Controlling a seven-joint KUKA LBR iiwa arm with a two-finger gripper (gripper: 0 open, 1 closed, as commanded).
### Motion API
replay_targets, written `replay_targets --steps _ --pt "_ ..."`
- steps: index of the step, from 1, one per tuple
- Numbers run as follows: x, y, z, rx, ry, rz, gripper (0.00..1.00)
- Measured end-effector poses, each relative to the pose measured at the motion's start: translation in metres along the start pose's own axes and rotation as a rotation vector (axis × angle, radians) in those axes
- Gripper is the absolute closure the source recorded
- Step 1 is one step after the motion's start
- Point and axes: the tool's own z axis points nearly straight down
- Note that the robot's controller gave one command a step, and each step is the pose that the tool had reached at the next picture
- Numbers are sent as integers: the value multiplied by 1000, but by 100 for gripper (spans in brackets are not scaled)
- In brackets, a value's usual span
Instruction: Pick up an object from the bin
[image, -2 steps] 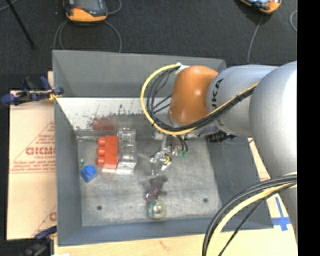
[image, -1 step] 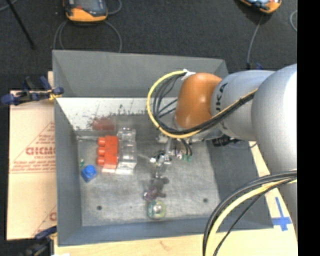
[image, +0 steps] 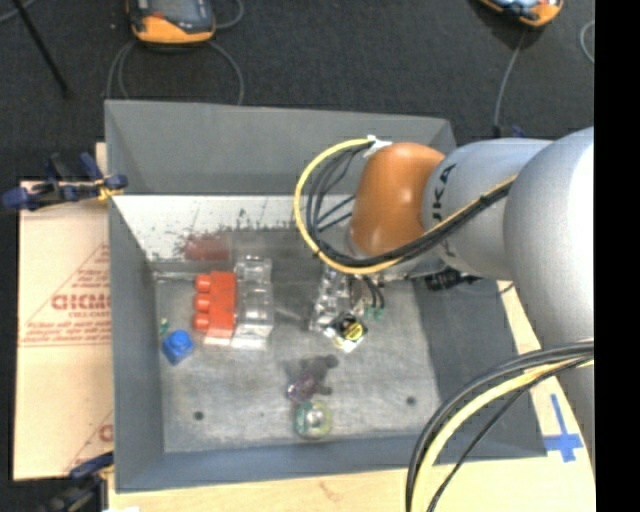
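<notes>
My gripper (image: 333, 312) hangs low over the middle of the bin, under the orange wrist cover. A small yellow and black thing (image: 349, 329) lies right at its lower right tip; whether they touch I cannot tell. A dark purple thing (image: 310, 379) lies on the floor just below the gripper. Further toward the front wall rests a small clear greenish round thing (image: 313, 420).
Left of the gripper a clear plastic block (image: 253, 300) lies beside a red brick (image: 215, 302). A small blue piece (image: 177, 346) sits near the left wall. The arm and its cables cover the bin's right and back part.
</notes>
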Motion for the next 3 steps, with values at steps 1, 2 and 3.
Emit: replay_targets --steps 1,2,3 --pt "-4 -11 -148 4 4 -75 100" --pt "-1 -10 -54 7 19 301 100" --pt "-2 -10 -56 6 15 300 0"
